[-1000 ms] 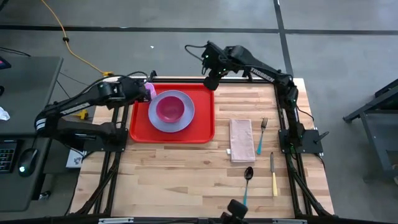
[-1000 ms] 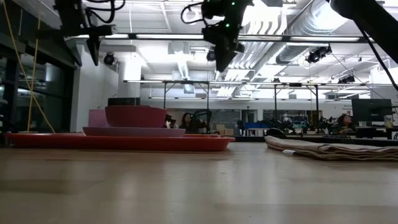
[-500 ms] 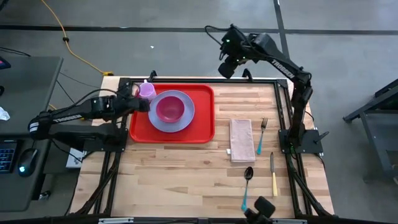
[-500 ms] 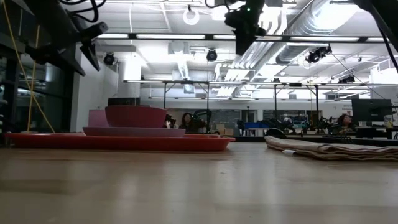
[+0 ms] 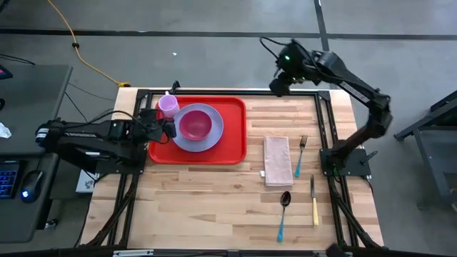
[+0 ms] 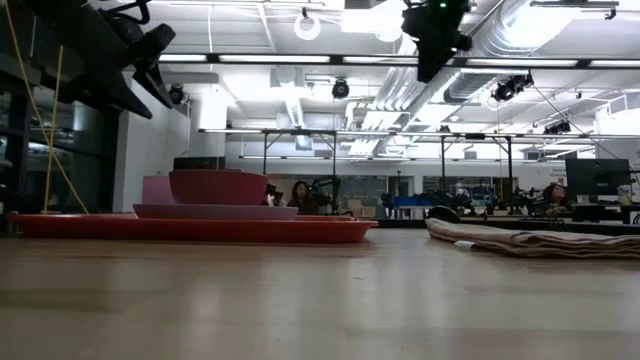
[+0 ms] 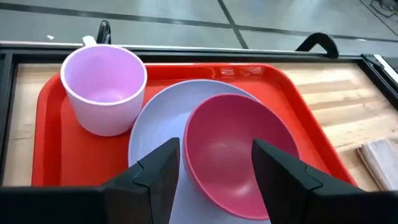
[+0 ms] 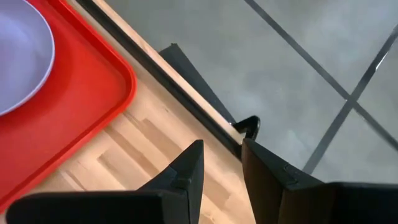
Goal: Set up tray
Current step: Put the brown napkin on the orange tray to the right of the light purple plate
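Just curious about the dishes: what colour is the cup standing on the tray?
The cup is pale lilac-pink, seen best in the left wrist view, on the red tray.

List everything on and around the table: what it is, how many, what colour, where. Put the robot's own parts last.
tray: one, red, table's left half, far side
plate: one, lavender, on the tray
bowl: one, dark pink, on the plate
cup: one, light purple, tray's far left corner
napkin: one, beige, folded, right of the tray
fork: one, teal handle, right of the napkin
knife: one, yellow handle, near right
spoon: one, teal handle, near the front edge
left gripper: one, dark, at the tray's left edge, jaws open, empty
right gripper: one, dark, raised over the table's far edge, jaws apart, empty
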`<action>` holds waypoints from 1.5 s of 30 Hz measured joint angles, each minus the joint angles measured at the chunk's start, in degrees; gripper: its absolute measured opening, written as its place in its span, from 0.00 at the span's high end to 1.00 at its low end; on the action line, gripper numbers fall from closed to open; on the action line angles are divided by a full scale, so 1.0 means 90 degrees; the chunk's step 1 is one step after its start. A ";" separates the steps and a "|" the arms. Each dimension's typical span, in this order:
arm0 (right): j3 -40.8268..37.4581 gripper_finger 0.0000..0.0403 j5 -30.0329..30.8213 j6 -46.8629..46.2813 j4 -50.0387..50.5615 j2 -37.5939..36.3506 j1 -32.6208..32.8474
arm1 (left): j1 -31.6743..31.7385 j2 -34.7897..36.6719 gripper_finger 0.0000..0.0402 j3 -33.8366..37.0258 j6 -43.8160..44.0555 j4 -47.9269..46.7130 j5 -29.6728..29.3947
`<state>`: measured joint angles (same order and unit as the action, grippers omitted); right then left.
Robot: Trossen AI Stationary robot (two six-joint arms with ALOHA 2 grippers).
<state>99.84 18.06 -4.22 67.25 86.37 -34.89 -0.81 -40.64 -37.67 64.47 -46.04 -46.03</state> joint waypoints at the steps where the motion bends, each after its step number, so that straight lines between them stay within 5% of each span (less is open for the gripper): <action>1: -0.0301 0.78 -0.0012 -0.0056 -0.0132 -0.0223 0.0002 | -0.0072 0.0000 0.43 0.0039 0.0073 -0.0023 -0.0077; 13: -0.2532 0.78 -0.0963 -0.0270 -0.0763 -0.1847 0.0210 | -0.0706 0.0010 0.43 0.0442 0.0572 -0.0086 -0.0100; 31: -0.4304 0.78 -0.2059 -0.1552 -0.0769 -0.1890 0.0661 | -0.1911 0.0051 0.43 0.0450 0.2342 -0.1457 -0.0355; 39: -0.5148 0.78 -0.2919 -0.2351 -0.1189 -0.1889 0.0894 | -0.1917 0.0051 0.43 0.0450 0.2372 -0.1461 -0.0305; 45: -0.5815 0.78 -0.3395 -0.1988 -0.2139 -0.1885 0.1059 | -0.1914 0.0051 0.43 0.0450 0.2372 -0.1559 -0.0248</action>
<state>47.50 -12.50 -22.12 48.00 69.41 -25.36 -18.04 -40.18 -33.63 85.82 -60.07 -48.27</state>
